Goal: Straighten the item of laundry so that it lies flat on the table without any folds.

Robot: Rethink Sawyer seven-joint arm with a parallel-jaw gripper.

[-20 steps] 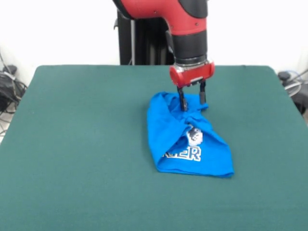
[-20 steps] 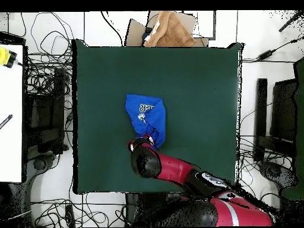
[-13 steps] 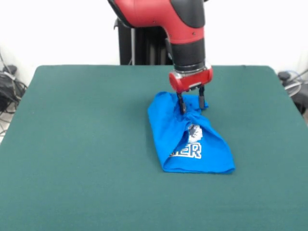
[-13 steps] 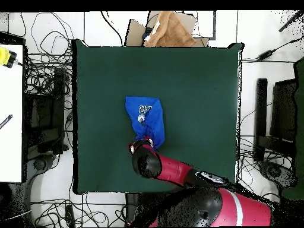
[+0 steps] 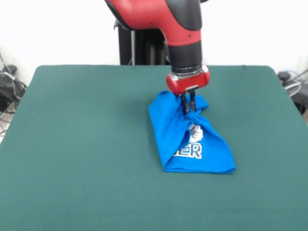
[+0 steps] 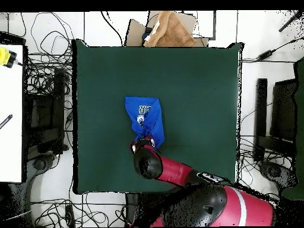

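Since half a second before, the gripper (image 5: 188, 105) had drawn its two dark fingers from apart to nearly together, pinching the bunched far end of the blue T-shirt (image 5: 190, 139); the red and black arm (image 5: 183, 33) came straight down from above, wrist vertical over the cloth; the shirt lay crumpled and folded just right of the green table's (image 5: 77, 144) middle, white lettering facing up near its near edge.
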